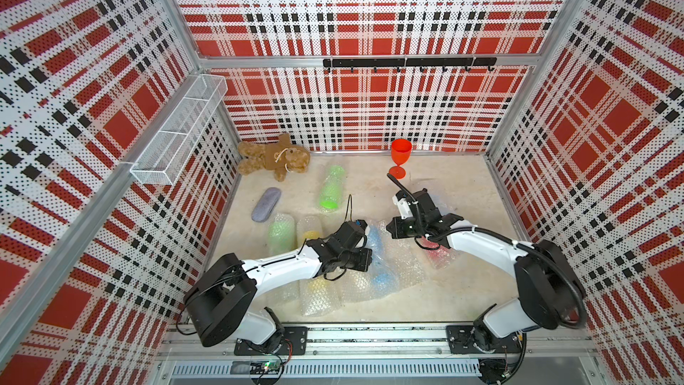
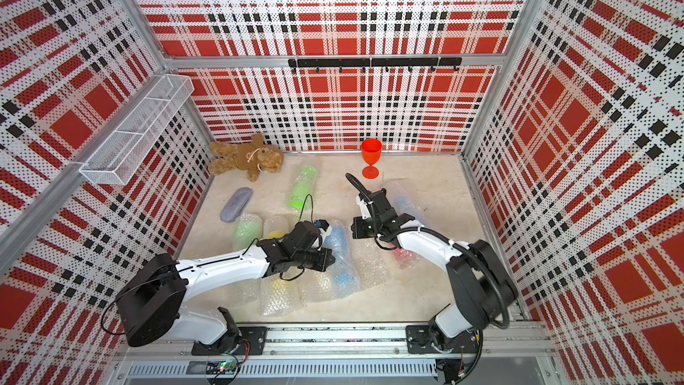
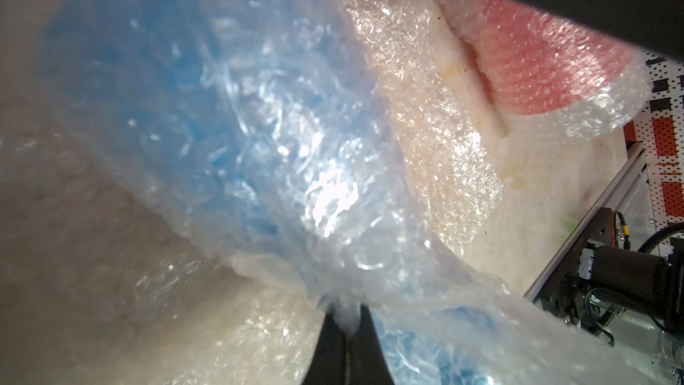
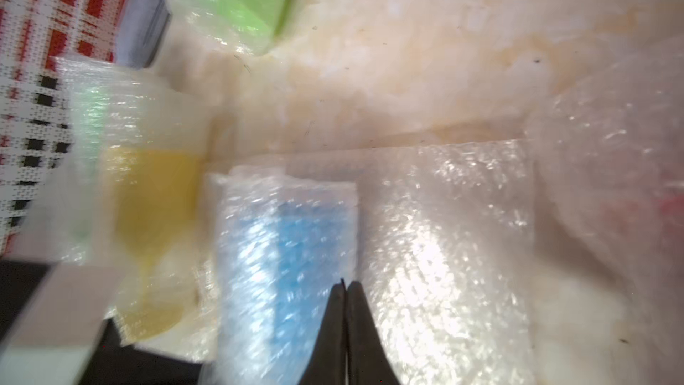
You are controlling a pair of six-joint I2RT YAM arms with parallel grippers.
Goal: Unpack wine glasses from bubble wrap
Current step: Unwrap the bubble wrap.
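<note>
L gripper (image 3: 347, 315) tight on bubble wrap (image 3: 303, 179).

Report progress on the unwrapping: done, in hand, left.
Done: one bare red goblet stands at the back. In hand: the left gripper has its jaws pinched on the bubble wrap around a blue goblet; the right gripper is shut, empty. Left: that blue one, a far green goblet, a near green goblet, a yellow goblet and a wrapped red goblet.
</note>
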